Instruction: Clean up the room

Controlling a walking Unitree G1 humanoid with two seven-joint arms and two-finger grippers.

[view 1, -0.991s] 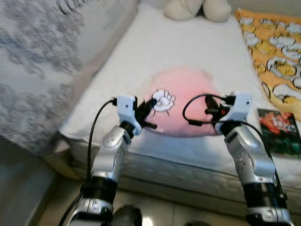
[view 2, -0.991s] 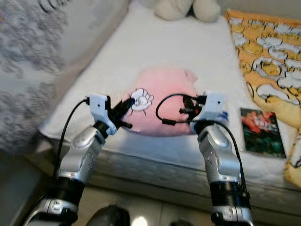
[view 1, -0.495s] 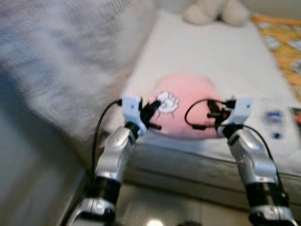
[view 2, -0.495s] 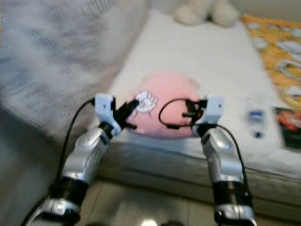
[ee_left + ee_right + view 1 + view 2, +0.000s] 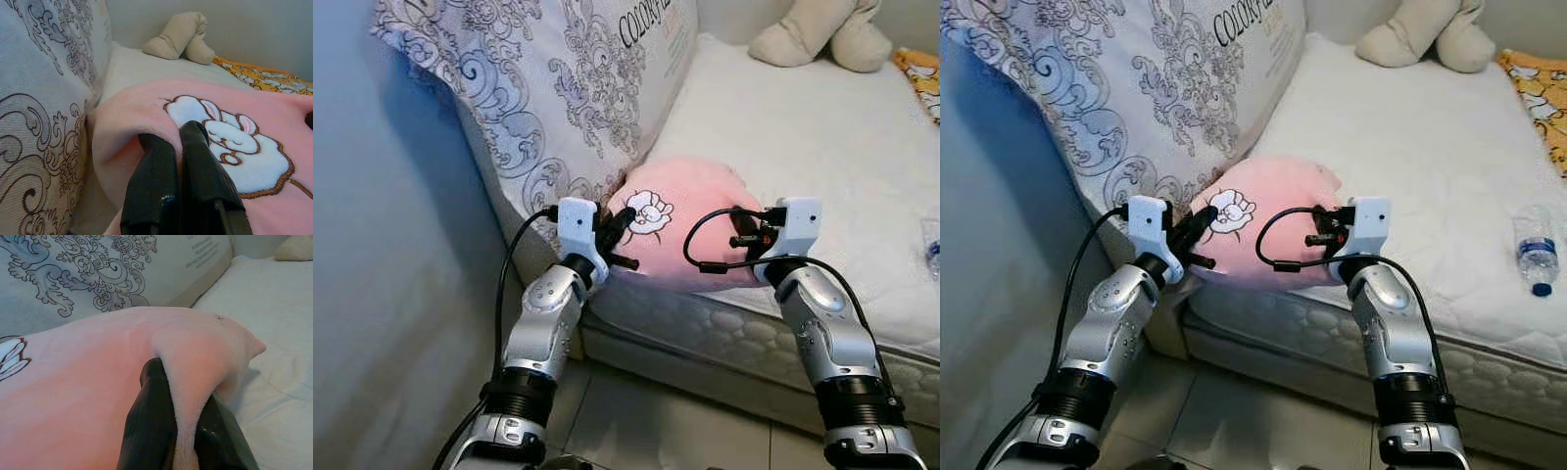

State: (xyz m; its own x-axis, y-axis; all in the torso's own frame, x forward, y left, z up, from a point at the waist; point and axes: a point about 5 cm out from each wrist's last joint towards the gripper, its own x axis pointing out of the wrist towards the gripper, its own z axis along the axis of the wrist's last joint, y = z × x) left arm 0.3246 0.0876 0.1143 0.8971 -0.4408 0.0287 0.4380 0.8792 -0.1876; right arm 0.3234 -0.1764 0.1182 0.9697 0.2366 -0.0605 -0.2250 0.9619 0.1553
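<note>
Two grippers hold your one pink cushion (image 5: 690, 220) at the mattress (image 5: 822, 147) edge: left gripper (image 5: 177, 147) pinches a fold at the cushion's 9 o'clock side, right gripper (image 5: 183, 396) pinches one at 3 o'clock. Both arms reach forward, elbows bent. One patterned pillow (image 5: 538, 88) touches the cushion; one plush toy (image 5: 822, 34) lies at 12. Your right eye view adds one water bottle (image 5: 1534, 247).

I see a large grey patterned cushion (image 5: 558, 88) leaning against the wall beside the white mattress (image 5: 822, 147). A beige plush toy (image 5: 818, 34) lies at the mattress's far end. An orange patterned blanket (image 5: 1540, 93) covers its right edge.
</note>
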